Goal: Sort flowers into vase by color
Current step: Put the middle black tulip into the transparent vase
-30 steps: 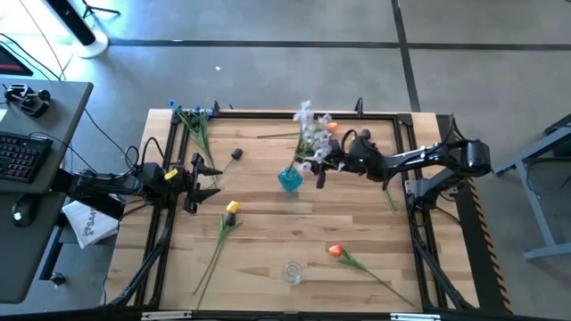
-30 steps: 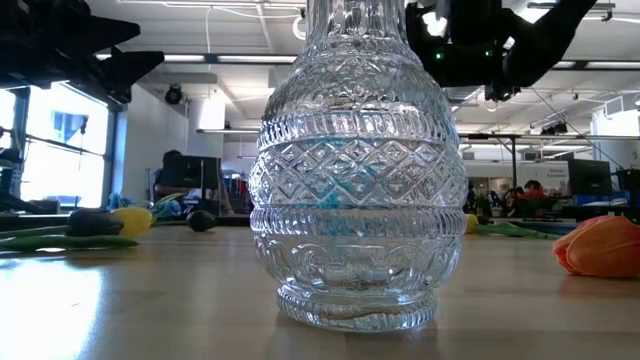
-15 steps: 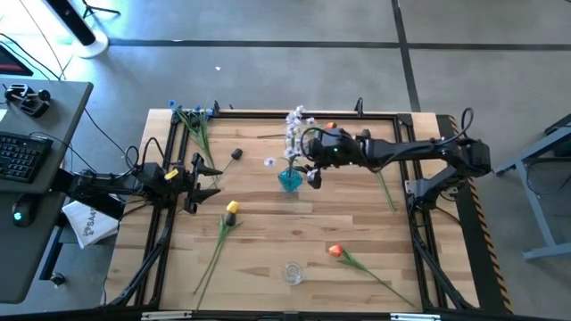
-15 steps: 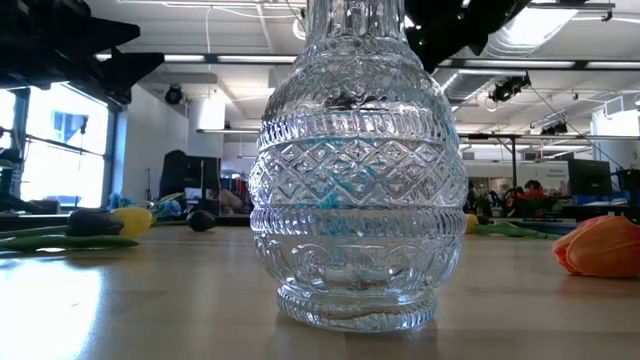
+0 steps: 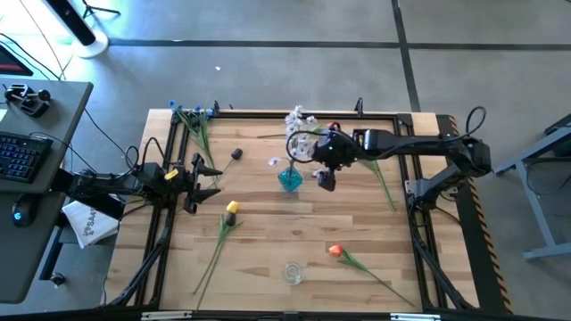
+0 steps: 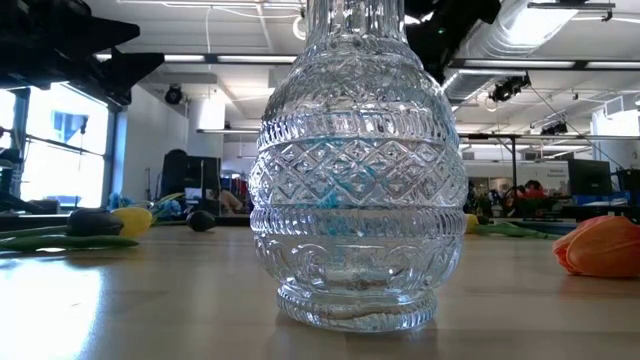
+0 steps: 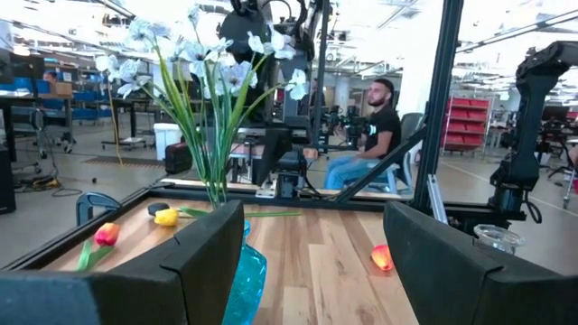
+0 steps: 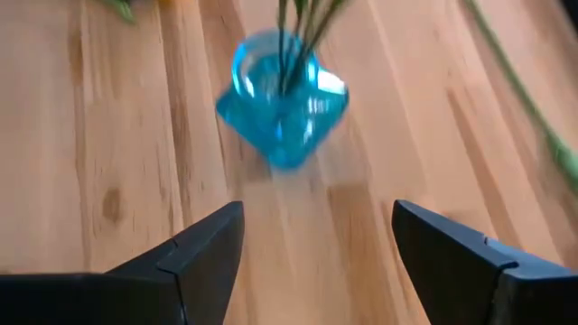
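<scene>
fingers of the right gripper (image 5: 325, 178) are standing apart, empty, just beside the blue vase (image 5: 290, 179); the orange tulip (image 5: 335, 251) is lying nearer this arm, stem slanting away.

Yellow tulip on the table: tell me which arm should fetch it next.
Left, probably. The left gripper waits open right beside the yellow tulip, while the right gripper, open too, hangs past the blue vase, farther from it.

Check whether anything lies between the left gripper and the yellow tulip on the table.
Nothing visible does. The left gripper waits open at the table's left edge, and the yellow tulip lies a little toward the table's middle on bare wood. The dark bud sits off to the other side, out of that path.
</scene>
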`<state>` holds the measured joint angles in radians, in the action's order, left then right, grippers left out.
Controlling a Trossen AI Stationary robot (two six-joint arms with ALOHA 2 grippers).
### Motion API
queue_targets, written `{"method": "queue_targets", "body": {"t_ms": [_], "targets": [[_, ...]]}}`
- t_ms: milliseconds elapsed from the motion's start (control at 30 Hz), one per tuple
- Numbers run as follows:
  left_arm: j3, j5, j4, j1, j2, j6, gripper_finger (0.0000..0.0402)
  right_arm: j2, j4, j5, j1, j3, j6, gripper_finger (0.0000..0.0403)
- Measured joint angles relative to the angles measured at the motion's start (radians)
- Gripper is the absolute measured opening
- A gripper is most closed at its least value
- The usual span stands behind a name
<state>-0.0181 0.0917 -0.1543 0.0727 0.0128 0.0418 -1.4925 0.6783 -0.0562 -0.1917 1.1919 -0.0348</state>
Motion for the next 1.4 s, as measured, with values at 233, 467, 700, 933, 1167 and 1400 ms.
{"method": "queue_targets", "body": {"t_ms": [233, 467, 700, 933, 1167, 1400], "targets": [[0.000, 0.001, 0.001, 0.000, 0.000, 0.000, 0.0254, 0.094, 0.172, 0.098, 0.003, 0.000, -0.084, 0.0279], [0.000, 0.002, 0.001, 0.000, 0.000, -0.001, 0.0254, 0.226, 0.360, 0.262, 0.002, -0.014, -0.241, 0.0279], [0.000, 0.010, 0.039, 0.000, 0.000, -0.001, 0.0254, 0.348, 0.379, 0.264, 0.002, -0.179, -0.395, 0.0279], [0.000, 0.140, 0.094, 0.000, 0.000, 0.020, 0.0254, 0.450, 0.356, 0.260, 0.007, -0.427, -0.660, 0.0279], [-0.006, 0.463, 0.114, -0.001, 0.009, 0.143, 0.0254, 0.473, 0.090, 0.264, 0.090, -0.627, -0.852, 0.0279], [-0.076, 0.678, 0.240, -0.001, 0.046, 0.283, 0.0254, 0.470, -0.288, 0.345, 0.156, -0.757, -0.825, 0.0279]]}}
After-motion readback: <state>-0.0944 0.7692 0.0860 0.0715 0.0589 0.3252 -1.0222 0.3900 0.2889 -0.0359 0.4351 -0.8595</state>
